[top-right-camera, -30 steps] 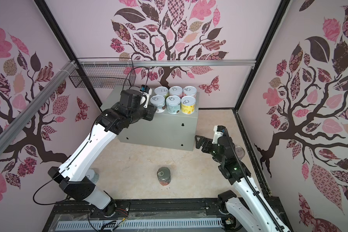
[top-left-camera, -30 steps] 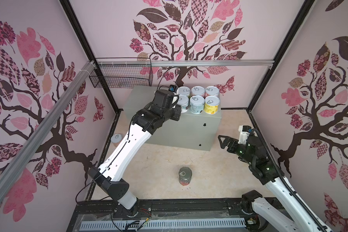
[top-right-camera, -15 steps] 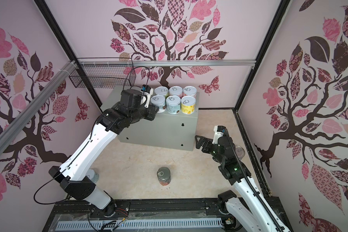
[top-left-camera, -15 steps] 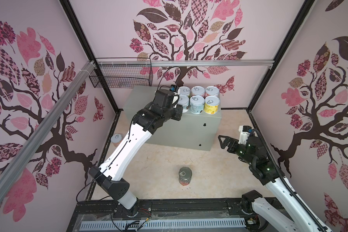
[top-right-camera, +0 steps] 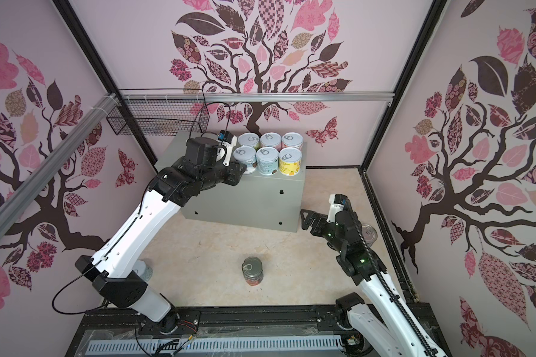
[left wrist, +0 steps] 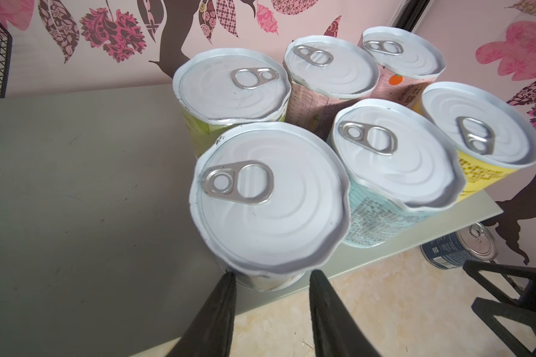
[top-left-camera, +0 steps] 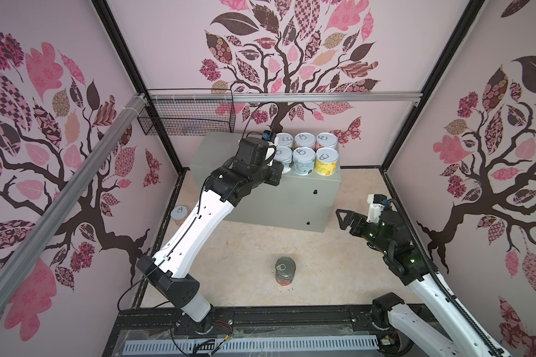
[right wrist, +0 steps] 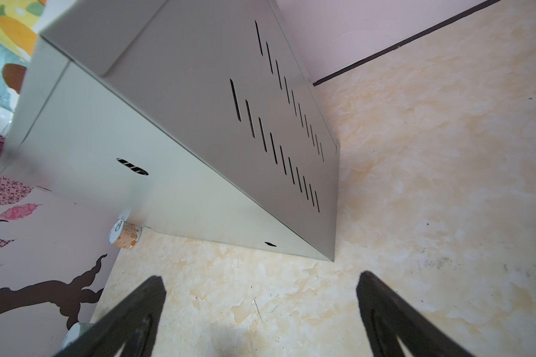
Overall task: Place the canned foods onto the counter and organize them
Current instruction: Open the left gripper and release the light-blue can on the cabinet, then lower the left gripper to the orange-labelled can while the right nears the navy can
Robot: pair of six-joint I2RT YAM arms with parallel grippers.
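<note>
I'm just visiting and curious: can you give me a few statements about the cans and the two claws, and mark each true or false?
1. Six cans stand on the counter. True.
2. The left gripper is open and empty. False: it is shut on the front-left can.
3. The right gripper is open, holding nothing. True.
4. The reddish can sits in the wire basket. False: it stands on the floor.

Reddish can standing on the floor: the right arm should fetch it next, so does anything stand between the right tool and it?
Nothing visible does. In both top views only bare floor lies between the open right tool and the reddish can; the grey counter stands beyond that line.
</note>
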